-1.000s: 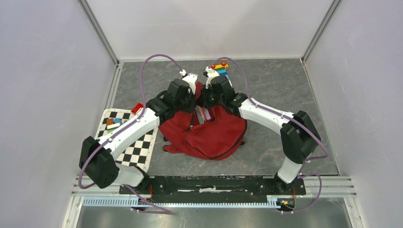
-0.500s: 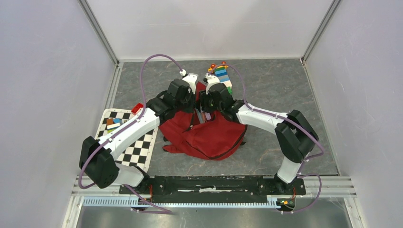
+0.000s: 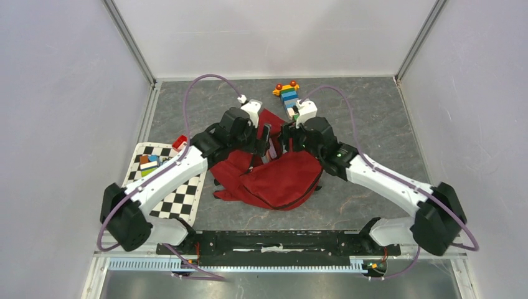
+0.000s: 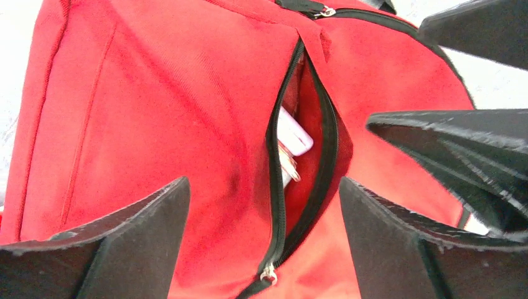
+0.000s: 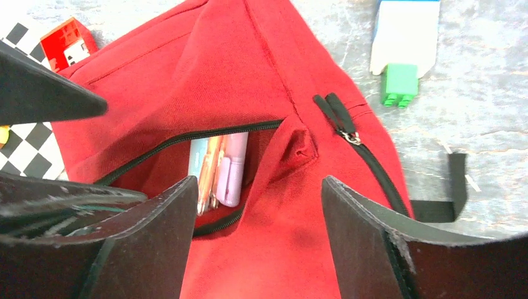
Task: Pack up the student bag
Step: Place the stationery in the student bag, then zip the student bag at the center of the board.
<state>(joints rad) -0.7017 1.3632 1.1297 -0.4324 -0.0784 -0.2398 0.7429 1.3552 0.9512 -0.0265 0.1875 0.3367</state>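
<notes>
The student bag (image 3: 277, 180), dark red with black zippers, lies flat in the middle of the table. Its front pocket (image 5: 212, 168) is unzipped, with pens and a lilac case (image 5: 231, 163) inside; the left wrist view shows the same slit (image 4: 302, 143). My left gripper (image 3: 264, 138) hangs open just above the bag's far part, nothing between its fingers. My right gripper (image 3: 287, 138) faces it from the right, open over the red fabric beside the pocket, holding nothing.
A checkered board (image 3: 174, 190) with small coloured blocks (image 3: 148, 163) lies left of the bag, a small red box (image 3: 180, 142) at its far corner. A stack of coloured bricks (image 3: 288, 98) lies behind the bag. A black strap (image 5: 453, 187) trails off the bag's right side.
Both grippers have opened. The right arm has swung its elbow out to the right and drawn its gripper slightly right, uncovering the coloured bricks. The left arm has barely shifted.
</notes>
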